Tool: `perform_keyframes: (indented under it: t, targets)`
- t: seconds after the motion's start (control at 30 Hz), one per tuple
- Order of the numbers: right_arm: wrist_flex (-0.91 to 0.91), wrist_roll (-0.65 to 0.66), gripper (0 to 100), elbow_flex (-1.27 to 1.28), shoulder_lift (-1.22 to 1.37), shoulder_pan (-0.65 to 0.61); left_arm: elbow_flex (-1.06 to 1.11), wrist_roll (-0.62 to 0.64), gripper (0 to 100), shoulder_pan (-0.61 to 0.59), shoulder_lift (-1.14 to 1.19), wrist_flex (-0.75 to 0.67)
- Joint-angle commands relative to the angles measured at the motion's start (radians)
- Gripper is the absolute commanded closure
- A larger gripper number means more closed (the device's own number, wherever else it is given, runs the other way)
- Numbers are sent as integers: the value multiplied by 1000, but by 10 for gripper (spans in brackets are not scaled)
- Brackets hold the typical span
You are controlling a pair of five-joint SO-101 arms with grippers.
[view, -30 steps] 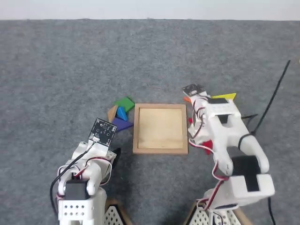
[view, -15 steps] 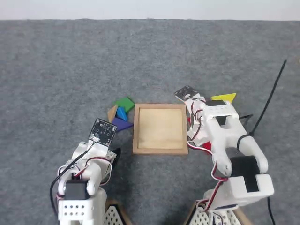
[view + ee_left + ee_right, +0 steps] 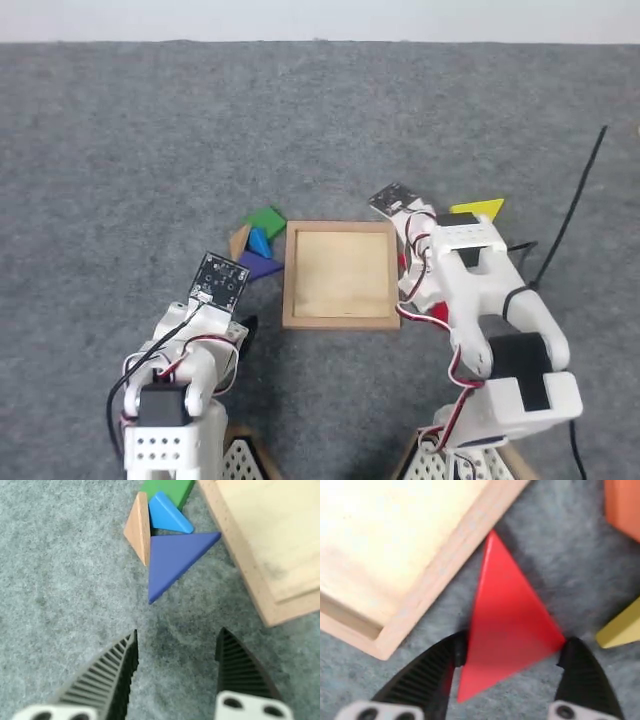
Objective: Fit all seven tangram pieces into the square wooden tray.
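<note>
On the grey carpet at the centre of the high view: square wooden tray point(image 3: 340, 322), nothing in it, its position as in the earlier frames; just off the tray's left rim, a cluster of four pieces: green piece point(image 3: 268, 220), small blue triangle point(image 3: 259, 242), tan triangle point(image 3: 239, 241) and purple triangle point(image 3: 260, 266), none shifted since a second ago; left gripper point(image 3: 178, 635) near that cluster, over bare carpet, claw spread wide with nothing between the fingers, purple triangle just ahead of it, the arm unmoved across the three frames; right arm point(image 3: 470, 270) along the tray's right rim, its wrist now swung a little closer to the tray's far right corner than a second ago, covering the orange piece that then showed there in the high view; right gripper point(image 3: 515, 642) low over the carpet, claw closing across the red triangle point(image 3: 505, 625), one finger at each side of it; red triangle flat on the carpet, one point close to the tray's outer wall; orange piece point(image 3: 622, 500) and yellow piece point(image 3: 622, 627) near it; yellow piece in place throughout.
</note>
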Motion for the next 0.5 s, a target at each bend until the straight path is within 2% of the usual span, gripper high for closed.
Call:
perform_keyframes:
  t: [0.0,0.17,0.47]
  targets:
    - [-25,-68,777,-28,21,-27,-5,8,755,2,-21,9]
    - [-36,-164,797,-31,18,-19,-5,8,755,2,-21,9]
    - [-2,-183,801,-31,-87,4,-5,8,755,2,-21,9]
